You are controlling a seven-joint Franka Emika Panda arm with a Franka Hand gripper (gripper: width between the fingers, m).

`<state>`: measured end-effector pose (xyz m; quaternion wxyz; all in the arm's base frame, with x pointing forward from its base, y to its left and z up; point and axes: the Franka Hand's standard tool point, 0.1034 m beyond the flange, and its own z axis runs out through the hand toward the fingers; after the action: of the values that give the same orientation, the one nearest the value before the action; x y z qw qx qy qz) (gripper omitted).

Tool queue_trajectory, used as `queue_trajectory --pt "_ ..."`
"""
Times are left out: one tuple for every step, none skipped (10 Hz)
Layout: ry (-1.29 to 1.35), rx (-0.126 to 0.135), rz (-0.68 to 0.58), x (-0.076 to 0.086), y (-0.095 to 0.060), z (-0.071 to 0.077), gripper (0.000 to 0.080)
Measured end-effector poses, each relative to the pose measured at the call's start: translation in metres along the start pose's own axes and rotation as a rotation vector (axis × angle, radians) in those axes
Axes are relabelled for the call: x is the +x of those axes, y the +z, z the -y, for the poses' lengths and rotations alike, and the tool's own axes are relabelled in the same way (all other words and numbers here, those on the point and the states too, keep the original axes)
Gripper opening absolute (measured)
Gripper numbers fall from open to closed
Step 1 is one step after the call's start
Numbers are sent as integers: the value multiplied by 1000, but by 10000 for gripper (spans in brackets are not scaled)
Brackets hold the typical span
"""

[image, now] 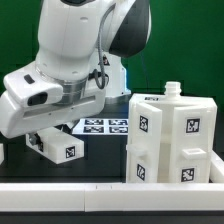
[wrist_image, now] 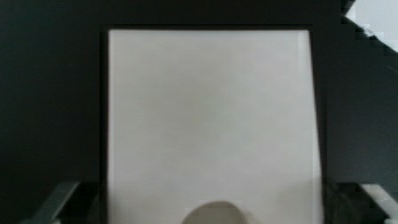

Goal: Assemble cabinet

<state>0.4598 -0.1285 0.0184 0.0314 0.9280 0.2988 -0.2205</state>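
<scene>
**Cabinet partway built with claw at a loose piece**

Seen from my remote desk, the cabinet body (image: 170,140) stands upright on the tabletop (image: 100,168) at the exterior view's right. It has two tagged white doors already fitted side by side, and a small peg (image: 172,90) pokes from its top. Well apart from it, at the exterior view's left, a loose white piece (image: 60,148) bearing one tag is at the claw, just in front of the marker board (image: 100,125). In the wrist view the claw (wrist_image: 214,198) straddles a broad white face (wrist_image: 214,110), which I take to be that same piece, with its dark fingers (wrist_image: 63,200) on either side. I cannot tell whether they are pressing on it or merely flanking it. My reading is that the main body is largely joined, but at least this piece has yet to be carried across and fitted, so the job looks partway done.
</scene>
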Motion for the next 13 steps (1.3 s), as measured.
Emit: queue_trajectory --pt "0 0 1 0 1 0 554" --pt "0 -1 -2 0 1 -1 723" --pt "-1 -7 -13 0 0 -3 780" --pt "24 17 -3 -2 -1 0 780" --pt "37 25 -25 -1 -7 0 795" --pt "14 24 -96 0 -17 -1 795" --pt "10 38 -153 -3 -24 0 797" --pt "14 41 -183 -5 -28 1 795" --pt "-23 10 -252 -3 -31 -6 795" --pt "-33 -20 -306 -8 -32 -15 795" --pt "-18 -23 -316 -14 -28 -17 795" --pt "-31 -46 -356 -19 -28 -24 795" --pt "-23 -68 -395 -25 -25 -31 795"
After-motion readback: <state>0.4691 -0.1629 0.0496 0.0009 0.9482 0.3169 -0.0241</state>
